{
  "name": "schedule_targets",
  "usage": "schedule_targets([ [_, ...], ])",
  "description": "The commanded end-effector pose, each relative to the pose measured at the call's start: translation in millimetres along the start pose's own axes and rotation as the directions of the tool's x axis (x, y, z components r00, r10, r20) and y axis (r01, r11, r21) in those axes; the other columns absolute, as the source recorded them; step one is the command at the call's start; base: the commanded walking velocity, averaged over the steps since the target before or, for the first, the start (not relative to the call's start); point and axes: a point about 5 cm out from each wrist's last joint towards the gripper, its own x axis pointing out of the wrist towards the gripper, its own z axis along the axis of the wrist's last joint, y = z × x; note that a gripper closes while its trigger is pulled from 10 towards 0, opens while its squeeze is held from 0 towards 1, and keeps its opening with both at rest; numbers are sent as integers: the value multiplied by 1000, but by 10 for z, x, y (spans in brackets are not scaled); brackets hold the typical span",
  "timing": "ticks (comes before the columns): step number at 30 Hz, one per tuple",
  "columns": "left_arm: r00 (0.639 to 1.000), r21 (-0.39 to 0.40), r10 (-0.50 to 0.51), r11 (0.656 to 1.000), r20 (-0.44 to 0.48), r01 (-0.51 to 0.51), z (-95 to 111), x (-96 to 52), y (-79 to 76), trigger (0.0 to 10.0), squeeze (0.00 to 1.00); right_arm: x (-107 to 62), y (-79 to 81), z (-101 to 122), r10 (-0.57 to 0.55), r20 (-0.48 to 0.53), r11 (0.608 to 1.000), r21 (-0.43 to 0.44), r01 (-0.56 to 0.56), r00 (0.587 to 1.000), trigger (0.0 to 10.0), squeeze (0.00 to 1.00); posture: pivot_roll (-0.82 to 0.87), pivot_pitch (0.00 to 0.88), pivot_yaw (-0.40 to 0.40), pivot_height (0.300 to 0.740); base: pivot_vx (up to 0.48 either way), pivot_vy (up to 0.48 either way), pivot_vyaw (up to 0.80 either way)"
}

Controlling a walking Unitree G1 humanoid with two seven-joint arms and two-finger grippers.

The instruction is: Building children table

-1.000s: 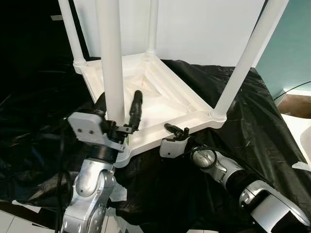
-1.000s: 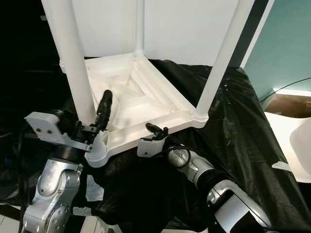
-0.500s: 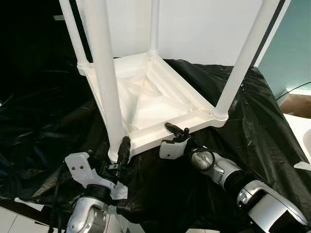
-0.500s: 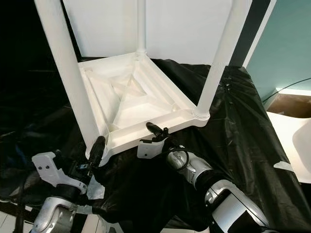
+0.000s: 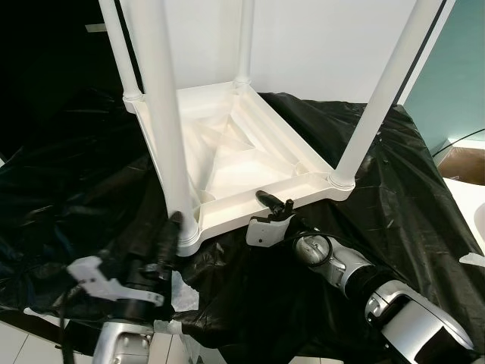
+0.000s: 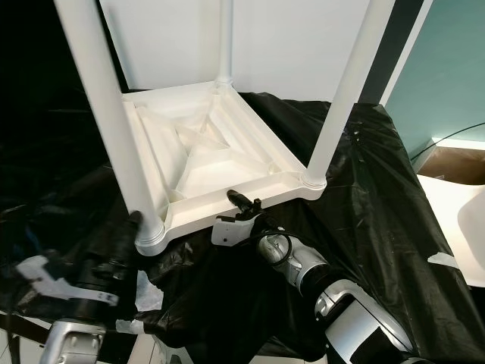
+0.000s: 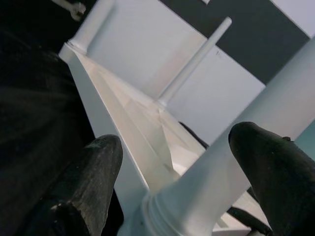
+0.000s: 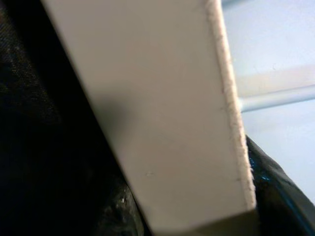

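The white children's table lies upside down on black sheeting, its four legs pointing up. My left gripper is low at the near-left corner. In the left wrist view it is open, with the base of the near-left leg between its two fingers. That leg stands upright in its corner socket. My right gripper is at the middle of the near rim, with one black finger lying over the rim's top. The rim's white edge sits close in front of the right wrist camera.
Crinkled black plastic sheeting covers the work surface and drops off at the front. A white panel stands behind the table, and a teal wall is to the right. A brown box sits far right. White tape patches the sheet near my left arm.
My left gripper has come down from partway up the near-left leg to the leg's base and drawn back toward me. The right gripper has stayed on the rim.
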Motion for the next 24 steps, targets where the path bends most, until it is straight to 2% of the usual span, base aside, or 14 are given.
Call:
schedule_targets([
  [1, 990, 8, -140, 990, -25, 140, -6, -41, -87, 10000, 0, 73, -307, -85, -170, -55, 983, 58, 173, 984, 0, 0, 153, 0, -13, 740, 0, 0, 0],
  [3, 988, 19, -146, 989, -44, 147, -25, -68, -63, 10000, 0, 76, -309, -87, -170, -56, 983, 60, 173, 984, 0, 0, 153, 0, -12, 740, 0, 0, 0],
  [5, 996, 76, -65, 995, -56, 69, -51, -80, 89, 10000, 0, 84, -315, -83, -170, -57, 982, 73, 174, 984, 0, 0, 153, 0, -12, 740, 0, 0, 0],
  [6, 996, 76, -65, 995, -56, 69, -51, -80, 89, 10000, 0, 84, -315, -83, -170, -57, 982, 73, 174, 984, 0, 0, 153, 0, -12, 740, 0, 0, 0],
  [8, 997, 176, 48, 984, -54, -38, -74, -35, 257, 10000, 0, 88, -322, -74, -176, -57, 979, 93, 180, 983, 0, 0, 156, 0, -14, 740, 0, 0, 0],
  [10, 977, 294, 211, 936, -28, -194, -110, 56, 460, 10000, 0, 97, -365, -43, -208, -52, 964, 159, 214, 977, 0, 0, 160, 0, -13, 740, 0, 0, 0],
  [11, 977, 294, 211, 936, -28, -194, -110, 56, 460, 10000, 0, 97, -365, -43, -208, -52, 964, 159, 214, 977, 0, 0, 160, 0, -13, 740, 0, 0, 0],
  [13, 957, 327, 290, 904, 0, -274, -155, 123, 532, 10000, 0, 112, -436, -21, -251, -64, 932, 253, 259, 966, 0, 0, 156, 0, -12, 740, 0, 0, 0],
  [14, 957, 327, 290, 904, 0, -274, -155, 123, 532, 10000, 0, 112, -436, -21, -251, -64, 932, 253, 259, 966, 0, 0, 156, 0, -12, 740, 0, 0, 0],
  [15, 942, 343, 336, 884, 5, -317, -214, 152, 551, 10000, 0, 123, -513, -9, -292, -72, 901, 315, 299, 954, 0, 0, 152, 0, -10, 740, 0, 0, 0],
  [19, 926, 364, 378, 862, 5, -354, -269, 157, 571, 10000, 0, 128, -585, -4, -324, -74, 881, 340, 330, 943, 0, 0, 142, 0, -6, 740, 0, 0, 0],
  [22, 895, 394, 445, 820, 15, -414, -315, 176, 632, 10000, 0, 122, -683, 11, -368, -68, 838, 408, 362, 927, 0, 0, 137, 0, -5, 740, 0, 0, 0],
  [24, 893, 419, 450, 806, 25, -418, -331, 206, 656, 10000, 0, 121, -740, 75, -391, -29, 804, 475, 357, 920, 0, 0, 135, 0, -6, 740, 0, 0, 0],
])
